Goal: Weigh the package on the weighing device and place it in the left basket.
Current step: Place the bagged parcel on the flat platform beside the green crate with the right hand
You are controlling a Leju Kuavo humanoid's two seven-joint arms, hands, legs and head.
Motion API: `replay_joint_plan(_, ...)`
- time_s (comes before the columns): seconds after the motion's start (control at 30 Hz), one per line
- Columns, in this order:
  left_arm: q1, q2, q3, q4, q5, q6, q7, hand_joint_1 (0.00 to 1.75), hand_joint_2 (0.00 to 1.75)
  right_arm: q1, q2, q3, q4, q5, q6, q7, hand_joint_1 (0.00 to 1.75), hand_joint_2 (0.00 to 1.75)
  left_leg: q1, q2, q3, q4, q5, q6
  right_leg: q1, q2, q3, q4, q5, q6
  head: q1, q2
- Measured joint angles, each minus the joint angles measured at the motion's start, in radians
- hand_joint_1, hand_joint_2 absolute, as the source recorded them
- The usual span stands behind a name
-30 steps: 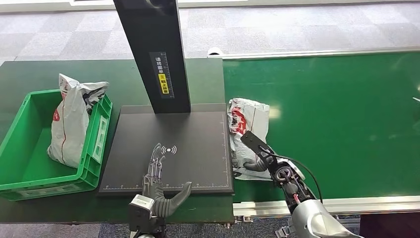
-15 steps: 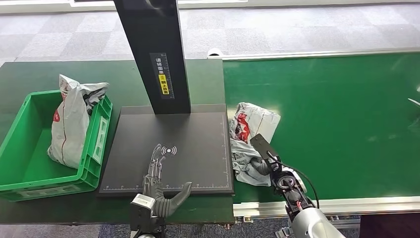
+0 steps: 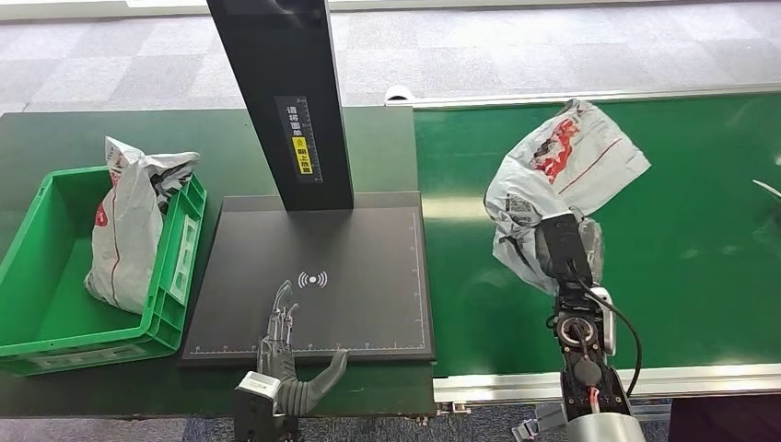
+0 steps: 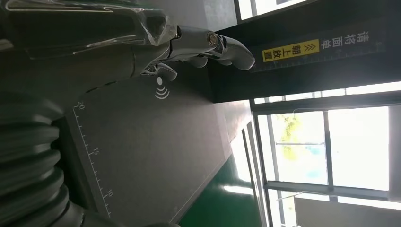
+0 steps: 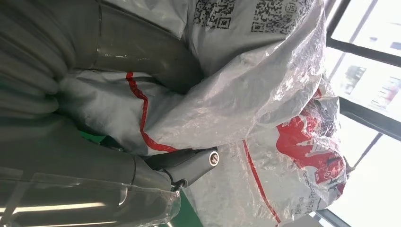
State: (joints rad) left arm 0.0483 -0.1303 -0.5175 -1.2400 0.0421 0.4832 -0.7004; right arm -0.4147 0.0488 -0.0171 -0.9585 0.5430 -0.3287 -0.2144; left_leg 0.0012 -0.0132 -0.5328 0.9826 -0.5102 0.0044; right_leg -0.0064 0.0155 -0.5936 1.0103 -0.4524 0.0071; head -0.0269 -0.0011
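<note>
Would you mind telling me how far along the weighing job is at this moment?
Done: the right hand has the white package gripped and raised above the green conveyor belt. In hand: carrying it toward the black weighing platform, which has no package on it; the left hand rests open at the platform's near edge. Left: setting it down to weigh, then moving it into the green basket, where another white package sits.
</note>
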Motion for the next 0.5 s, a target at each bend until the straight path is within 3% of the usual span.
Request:
replay_joint_plan(0.27, 0.026, 0.010, 0.008, -0.045, 0.003, 0.021, 0.000, 0.00, 1.75, 0.091, -0.013, 0.029, -0.283, -0.007, -0.006, -0.015, 1.75, 1.75, 0.000, 0.000, 0.000, 0.000, 0.000, 0.000, 0.000, 0.000, 0.001, 0.000, 0.000, 0.000, 0.000, 0.000)
replay_joint_plan(0.4, 0.030, 0.025, 0.021, -0.102, -0.029, 0.069, 0.000, 0.00, 1.75, 0.056, -0.023, 0.084, -0.317, -0.049, 0.146, 0.000, 1.75, 1.75, 0.000, 0.002, -0.001, 0.000, 0.000, 0.000, 0.000, 0.001, 0.001, 0.000, 0.001, -0.001, 0.000, 0.000)
replay_joint_plan(0.5, 0.000, 0.046, 0.048, -0.134, -0.072, 0.083, 0.000, 0.00, 1.75, -0.032, -0.007, 0.151, -0.228, -0.075, 0.269, 0.003, 1.75, 1.75, 0.001, 0.002, 0.000, 0.000, 0.002, -0.001, 0.001, 0.001, 0.001, 0.000, 0.001, -0.002, 0.000, 0.000)
